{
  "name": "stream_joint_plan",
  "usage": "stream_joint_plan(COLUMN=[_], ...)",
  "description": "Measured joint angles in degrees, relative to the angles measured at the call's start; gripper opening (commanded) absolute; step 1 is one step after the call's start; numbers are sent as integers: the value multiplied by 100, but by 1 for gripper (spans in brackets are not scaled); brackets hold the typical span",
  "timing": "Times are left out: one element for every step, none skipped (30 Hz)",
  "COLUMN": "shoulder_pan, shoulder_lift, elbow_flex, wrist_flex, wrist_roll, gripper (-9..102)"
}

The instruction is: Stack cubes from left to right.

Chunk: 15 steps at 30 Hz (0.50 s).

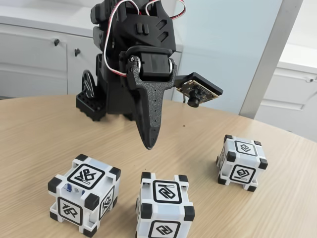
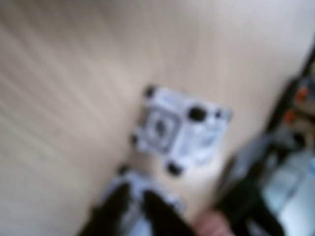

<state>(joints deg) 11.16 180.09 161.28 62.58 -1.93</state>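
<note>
Above table: black two-finger gripper [image 1: 149, 145] hangs tip-down, fingers apart, holding nothing
Landmark: middle white translucent plastic cube with black corners [image 1: 164, 208], just below-front of gripper tip, on round light wooden table [image 1: 39, 139]
Left cube [image 1: 84, 193]: near middle cube, apart
Right cube [image 1: 241, 162]: farther back, well apart
Wrist view: blurred; two cubes [image 2: 179, 130] on table, gripper fingers [image 2: 140, 214] at bottom edge
</note>
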Motion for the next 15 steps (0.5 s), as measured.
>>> stream_joint_plan(shoulder_pan=[0, 0, 0, 0, 0, 0, 0, 0, 0, 0, 0, 0, 0, 0, 0], shoulder_lift=[0, 0, 0, 0, 0, 0, 0, 0, 0, 0, 0, 0, 0, 0, 0], elbow_flex=[0, 0, 0, 0, 0, 0, 0, 0, 0, 0, 0, 0, 0, 0, 0], wrist_flex=[0, 0, 0, 0, 0, 0, 0, 0, 0, 0, 0, 0, 0, 0, 0], wrist_roll=[0, -26, -53, -53, -62, -70, -70, -70, -70, -70, -70, -70, -70, -70, -70], gripper=[0, 0, 0, 0, 0, 0, 0, 0, 0, 0, 0, 0, 0, 0, 0])
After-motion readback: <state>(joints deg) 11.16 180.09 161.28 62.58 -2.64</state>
